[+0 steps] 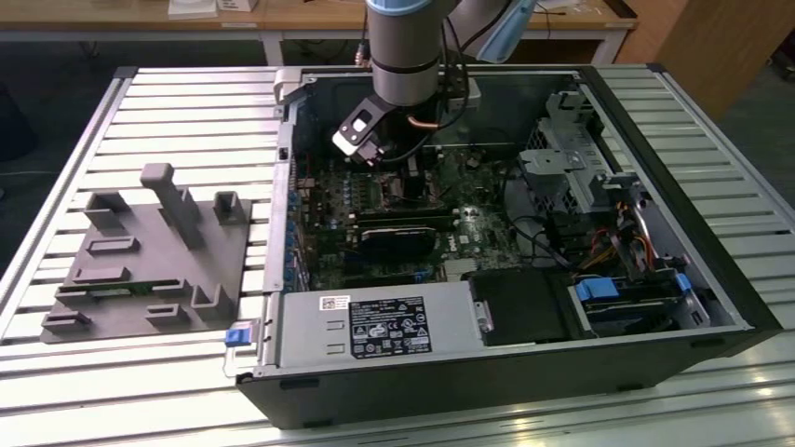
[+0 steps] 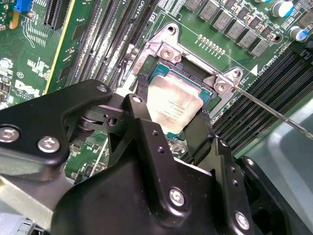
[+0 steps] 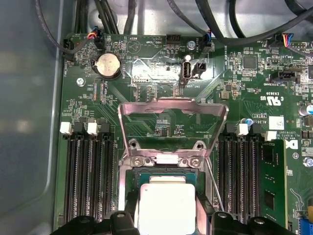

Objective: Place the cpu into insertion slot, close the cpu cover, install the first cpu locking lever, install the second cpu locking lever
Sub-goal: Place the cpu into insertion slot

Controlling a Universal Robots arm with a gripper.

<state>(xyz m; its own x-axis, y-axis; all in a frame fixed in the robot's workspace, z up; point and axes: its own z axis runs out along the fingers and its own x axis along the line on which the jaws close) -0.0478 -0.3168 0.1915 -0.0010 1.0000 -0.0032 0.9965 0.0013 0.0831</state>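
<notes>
The cpu (image 2: 173,100) is a square chip with a silvery top, lying level in the insertion slot (image 2: 164,49) on the green motherboard. My gripper (image 2: 168,117) reaches down over it, one black finger (image 2: 139,110) against each of two opposite chip edges, so it looks shut on the chip. In the first wrist view the cpu (image 3: 166,205) sits between the fingertips (image 3: 129,213). The cpu cover (image 3: 171,106) is swung up and open behind the slot. A thin wire locking lever (image 2: 274,110) sticks out free beside the slot. In the exterior view the gripper (image 1: 379,158) hangs inside the computer case (image 1: 497,372).
Black memory slots (image 3: 88,176) flank the socket on both sides, one with a green module (image 3: 271,186). A coin battery (image 3: 108,65) and cables (image 3: 146,14) lie beyond the cover. A grey fixture (image 1: 155,251) stands on the slatted table at the exterior view's left.
</notes>
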